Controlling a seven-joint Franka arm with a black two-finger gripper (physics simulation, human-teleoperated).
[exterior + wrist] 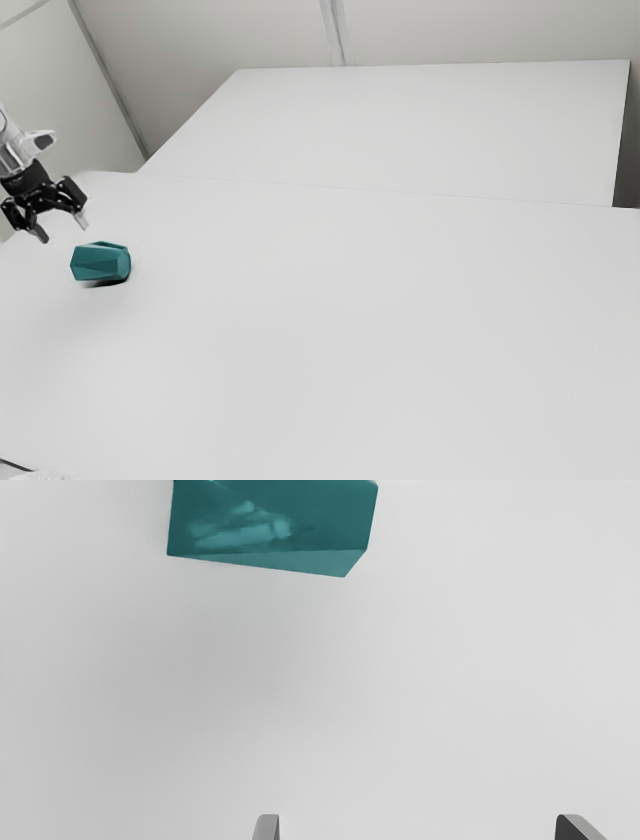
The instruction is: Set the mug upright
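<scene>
Walls: plain, pale grey, behind everything in the exterior view point(200, 40).
Table: broad, white and smooth point(350, 350), with a second flat white surface point(430, 130) beyond its far edge.
Arm: white, entering at the exterior view's left edge point(12, 152), its black gripper point(61, 229) angled downward.
Hand: gripper spread wide, holding nothing, above the table and near the mug.
Mug: teal and faceted point(100, 263), lying on its side on the table toward the exterior view's left, with a dark shadow under it; in the wrist view, pale patches mark one facet.
Fingertips: grey point(266, 828), far apart from each other, with the mug ahead of them, untouched.
</scene>
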